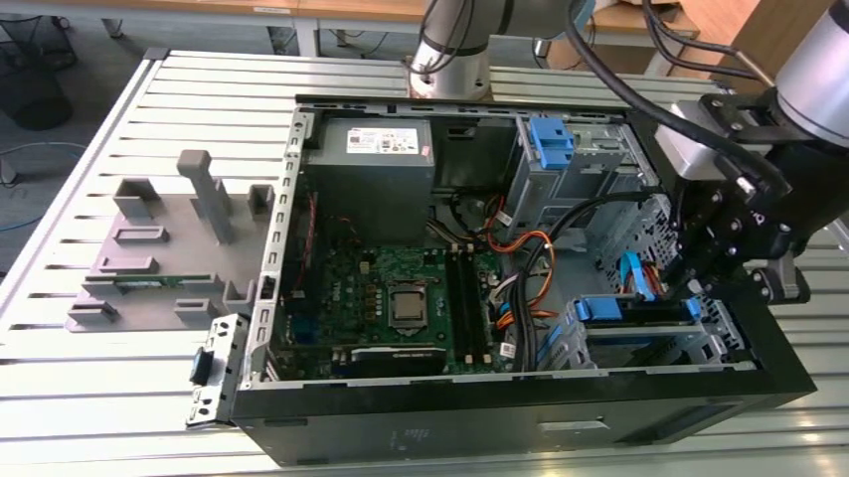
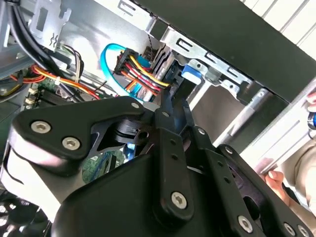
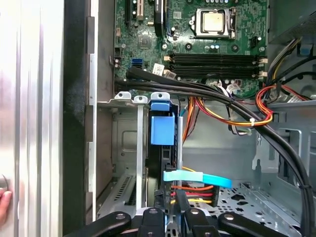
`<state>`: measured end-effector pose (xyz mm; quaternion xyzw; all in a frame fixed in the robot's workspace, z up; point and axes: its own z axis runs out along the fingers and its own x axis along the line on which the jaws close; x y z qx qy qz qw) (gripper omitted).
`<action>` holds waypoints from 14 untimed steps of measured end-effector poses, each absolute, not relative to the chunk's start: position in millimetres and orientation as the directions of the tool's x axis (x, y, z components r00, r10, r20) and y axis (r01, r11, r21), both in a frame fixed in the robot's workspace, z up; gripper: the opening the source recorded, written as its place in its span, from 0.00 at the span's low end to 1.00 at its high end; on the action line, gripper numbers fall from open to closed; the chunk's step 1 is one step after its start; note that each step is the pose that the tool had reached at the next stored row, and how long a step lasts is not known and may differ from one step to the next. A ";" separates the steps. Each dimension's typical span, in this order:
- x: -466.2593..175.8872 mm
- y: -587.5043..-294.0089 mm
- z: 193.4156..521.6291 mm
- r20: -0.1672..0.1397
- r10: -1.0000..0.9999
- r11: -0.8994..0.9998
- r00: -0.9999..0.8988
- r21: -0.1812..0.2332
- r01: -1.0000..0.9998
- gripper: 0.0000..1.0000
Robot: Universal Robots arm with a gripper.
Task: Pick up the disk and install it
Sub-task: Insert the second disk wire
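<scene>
At drive cage (image 3: 123, 148) | claw (image 3: 170, 219) part open at seated disk (image 3: 162, 131)

I log: slatted aluminium worktable (image 1: 199, 89); wooden desk (image 1: 332, 10) behind; black wire bin (image 1: 30, 70) on grey floor (image 1: 93, 99).

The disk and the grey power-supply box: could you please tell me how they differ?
The disk shows blue side rails; the power-supply box is plain grey with a white sticker. The disk presents a slim edge; the power-supply box is far bulkier. Both sit inside the open case.
</scene>
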<state>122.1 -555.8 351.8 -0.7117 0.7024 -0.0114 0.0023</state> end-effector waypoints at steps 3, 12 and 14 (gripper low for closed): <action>122.1 -555.8 359.9 0.013 -1.000 -0.013 0.013 -0.019 -1.000 0.24; 122.3 -555.7 362.1 0.008 -1.000 -0.013 0.013 -0.004 -1.000 0.24; 122.2 -555.6 362.1 0.008 -1.000 -0.013 0.013 -0.003 -1.000 0.24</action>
